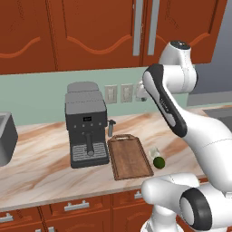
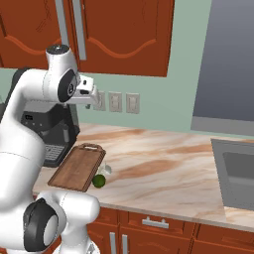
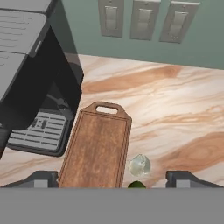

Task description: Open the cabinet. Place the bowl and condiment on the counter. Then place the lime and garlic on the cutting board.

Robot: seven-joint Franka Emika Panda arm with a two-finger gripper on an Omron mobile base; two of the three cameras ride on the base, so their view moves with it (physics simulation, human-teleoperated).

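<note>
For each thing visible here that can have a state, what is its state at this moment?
cabinet: doors closed.
claw: open, holding nothing, raised above the counter.
cutting board: flat on the counter, nothing on it.
lime: on the counter, beside the board's right edge, not on it.
garlic: on the counter next to the lime, off the board.
coffee machine: upright, left of the board.

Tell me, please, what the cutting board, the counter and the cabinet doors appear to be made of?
Cutting board: looks like brown wood, matte, with lengthwise grain streaks and a raised rim.
Counter: seems to be polished stone, perhaps marble: beige with pinkish-brown veins.
Cabinet doors: apparently reddish-brown wood with a smooth finish, arched panels cut in; the handles look like brushed metal.
</note>
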